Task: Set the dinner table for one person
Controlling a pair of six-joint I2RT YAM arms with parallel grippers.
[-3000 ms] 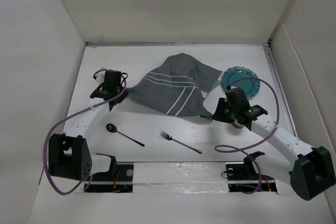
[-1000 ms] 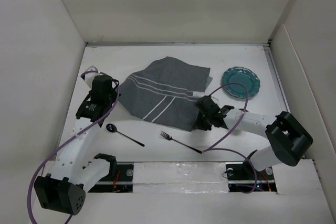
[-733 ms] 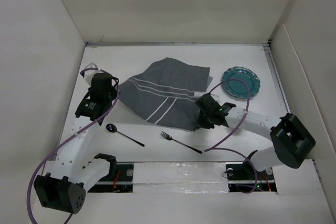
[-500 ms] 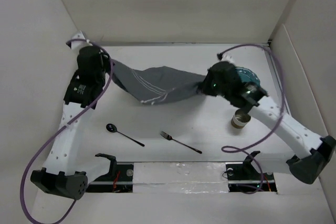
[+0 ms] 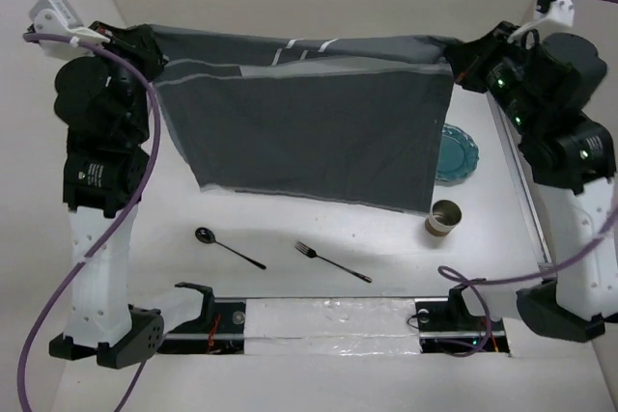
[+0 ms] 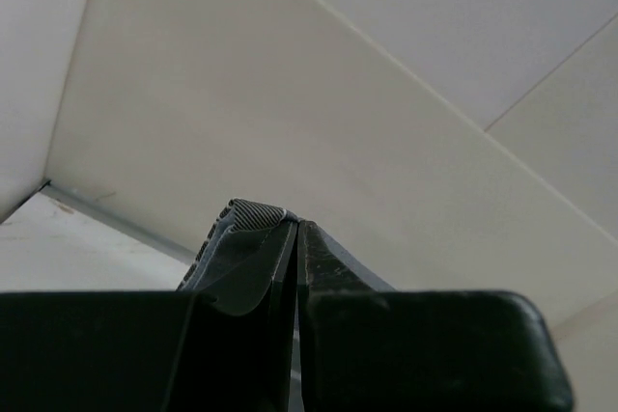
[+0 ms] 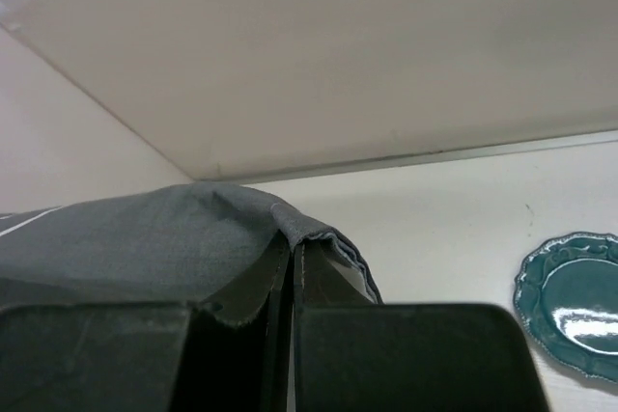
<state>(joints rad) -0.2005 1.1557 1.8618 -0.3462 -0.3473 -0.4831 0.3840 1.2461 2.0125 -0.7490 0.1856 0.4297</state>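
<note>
A dark grey placemat [image 5: 309, 127] with white stripes hangs stretched high above the dinner table [image 5: 290, 229], held by its two upper corners. My left gripper [image 5: 145, 41] is shut on the left corner; my right gripper [image 5: 462, 57] is shut on the right corner. In the left wrist view the jaws are pressed together with grey cloth [image 6: 246, 229] at their tips. In the right wrist view grey cloth [image 7: 193, 238] drapes over the shut right gripper [image 7: 293, 248].
On the tabletop lie a black spoon [image 5: 224, 246] at the near left and a fork [image 5: 331, 261] near the middle. A brown cup [image 5: 443, 218] stands at the right, a teal plate [image 5: 458, 153] behind it, partly hidden by the cloth. White walls enclose three sides.
Both arms have risen and spread apart, lifting the placemat off the table and pulling it out flat between them. The cup has come into view.
</note>
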